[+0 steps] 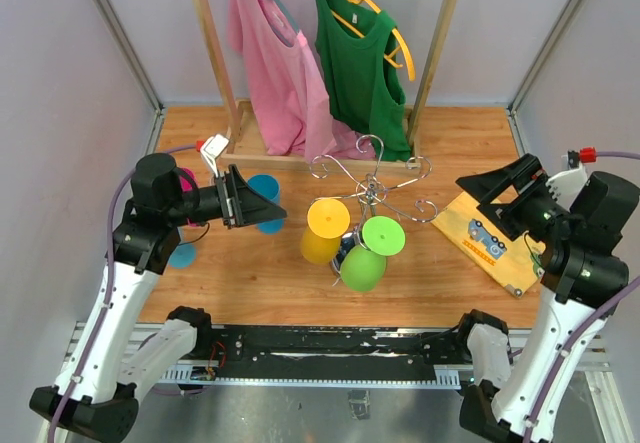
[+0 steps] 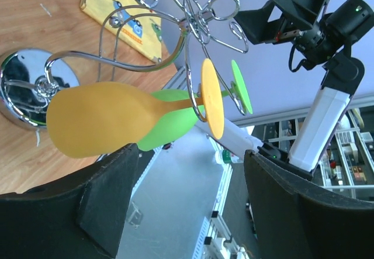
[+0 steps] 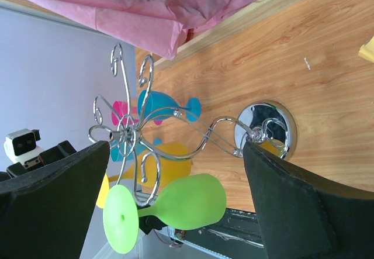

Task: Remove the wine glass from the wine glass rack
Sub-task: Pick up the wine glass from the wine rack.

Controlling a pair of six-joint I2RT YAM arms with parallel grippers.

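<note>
My left hand (image 2: pixel 191 154) and right hand (image 3: pixel 175 148) both stand apart, empty. The yellow wine glass (image 2: pixel 117 118) hangs upside down from the rack (image 2: pixel 193 19), just ahead of my left hand. It looks like light, smooth plastic, so I'd grip the bowl (image 2: pixel 87 121) gently, then slide its foot (image 2: pixel 212 98) outward.

**No legible writing in any view**

No word, number, brand or sign can be read in the three views. The only printed surface is the yellow board (image 1: pixel 486 243) at the right centre of the overhead view. It carries small blue cartoon-like pictures. The same board shows at the upper left of the left wrist view. Any lettering among the pictures is too small and blurred to make out.
</note>
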